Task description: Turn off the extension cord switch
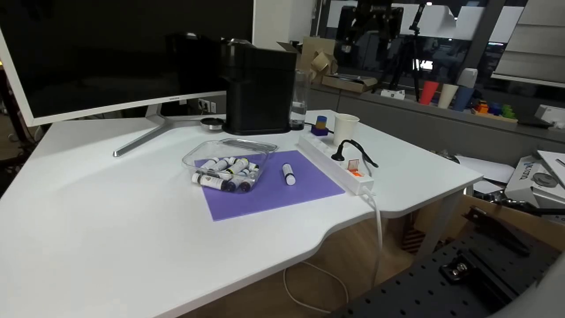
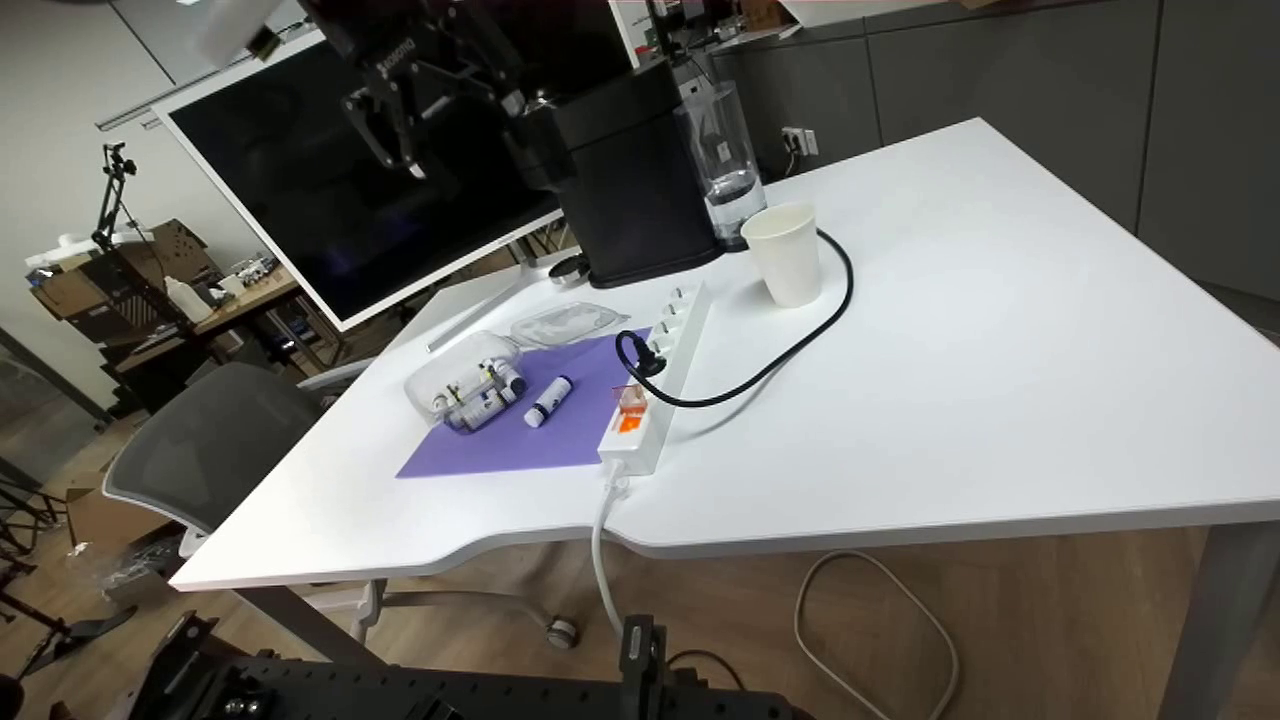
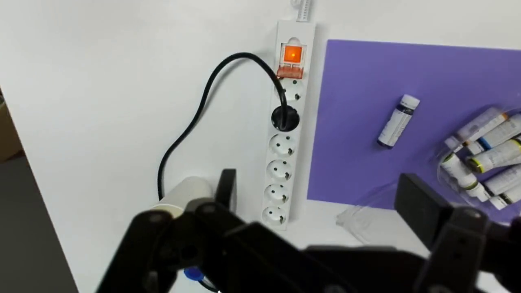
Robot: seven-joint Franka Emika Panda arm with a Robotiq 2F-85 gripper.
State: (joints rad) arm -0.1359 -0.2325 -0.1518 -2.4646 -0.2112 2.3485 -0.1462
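My pincer [image 3: 321,199] hangs spread wide above the table [image 3: 122,101], its height hard to judge, and the extension cord [image 3: 281,158] lies beside the purple mat [image 3: 358,122], a black plug [image 3: 285,118] in it, its lit orange switch [image 3: 293,53] next to a flipped-up cover [image 3: 290,72], while in the wrist view one finger [image 3: 225,188] partly hides a paper cup [image 3: 189,190].

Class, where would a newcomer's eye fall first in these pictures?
Probably on the purple mat, vivid against the white table. Beside it lies a power strip with an orange switch glowing near one end. In an exterior view, a big dark monitor dominates the upper left.
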